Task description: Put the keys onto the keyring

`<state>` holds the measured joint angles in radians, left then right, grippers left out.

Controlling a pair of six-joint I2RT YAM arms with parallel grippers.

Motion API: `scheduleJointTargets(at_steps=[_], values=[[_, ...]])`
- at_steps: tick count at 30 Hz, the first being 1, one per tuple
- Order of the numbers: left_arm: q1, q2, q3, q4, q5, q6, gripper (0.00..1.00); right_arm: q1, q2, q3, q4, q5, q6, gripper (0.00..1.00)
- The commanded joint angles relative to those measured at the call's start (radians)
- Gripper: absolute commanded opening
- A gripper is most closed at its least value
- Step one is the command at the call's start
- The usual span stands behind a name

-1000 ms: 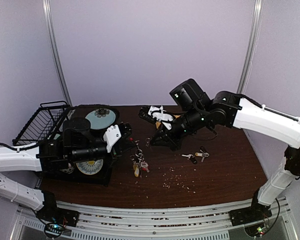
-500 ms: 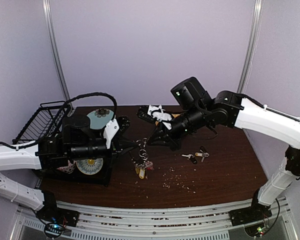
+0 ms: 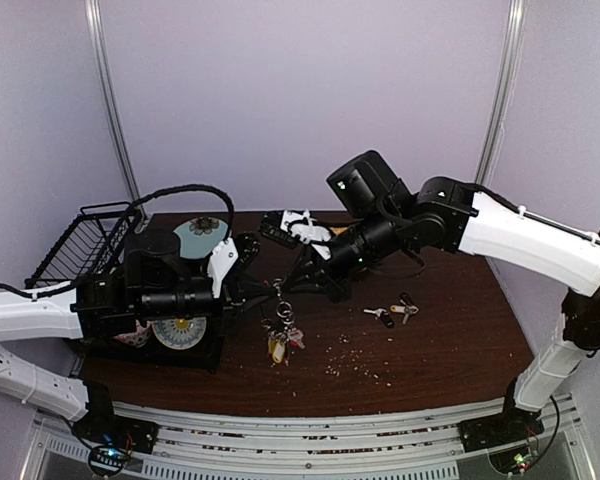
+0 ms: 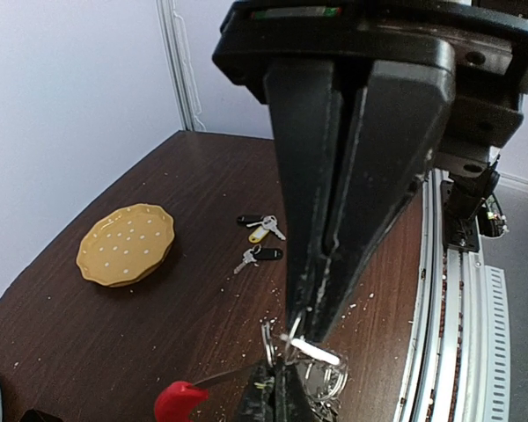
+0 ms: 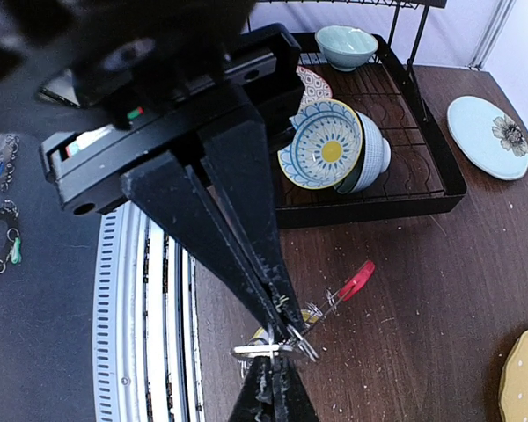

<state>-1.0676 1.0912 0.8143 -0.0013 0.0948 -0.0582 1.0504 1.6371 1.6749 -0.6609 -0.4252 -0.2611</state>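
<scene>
Left gripper (image 4: 304, 332): jaws pressed together, tips pinched on the top of the keyring (image 3: 280, 318); in the top view it reaches toward 3 o'clock.
Right gripper (image 5: 286, 327): jaws together, clamped on the same loop, nose to nose with the left tips; it reaches toward 8 o'clock.
Grip detail: exact link or key under each tip cannot be told.
Keyring: held up between both tips near table centre, hanging toward 6 o'clock.
Tagged keys (image 3: 277, 345): dangling on the ring; red tag (image 5: 356, 281) sticks out sideways.
Loose keys (image 3: 392, 312): lying on the table (image 3: 440, 350) at 3 o'clock of the ring, well apart.
Crumbs (image 3: 355, 362): scattered at 4 o'clock of the ring.
Yellow plate (image 4: 126, 244): flat on the table, at 9 o'clock of the loose keys in the left wrist view.
</scene>
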Motion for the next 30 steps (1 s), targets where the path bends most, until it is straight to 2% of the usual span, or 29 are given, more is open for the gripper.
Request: scheduleJointTargets(at_steps=[1, 7, 17, 26, 30], values=[[0.005, -0.015, 0.022, 0.087, 0.016, 0.021, 0.0, 0.004, 0.029, 0.043, -0.054, 0.038, 0.027, 0.0], [0.001, -0.048, -0.012, 0.123, 0.022, 0.063, 0.0, 0.004, 0.068, 0.087, -0.102, 0.086, 0.069, 0.0], [-0.014, -0.041, -0.019, 0.117, 0.039, 0.097, 0.0, 0.004, 0.08, 0.116, -0.076, 0.156, 0.149, 0.0], [-0.017, -0.024, -0.009, 0.099, 0.014, 0.102, 0.0, 0.006, 0.023, 0.073, -0.042, 0.049, 0.104, 0.0], [-0.017, -0.022, -0.009, 0.095, 0.01, 0.102, 0.0, 0.019, -0.012, 0.012, -0.017, 0.05, 0.064, 0.0]])
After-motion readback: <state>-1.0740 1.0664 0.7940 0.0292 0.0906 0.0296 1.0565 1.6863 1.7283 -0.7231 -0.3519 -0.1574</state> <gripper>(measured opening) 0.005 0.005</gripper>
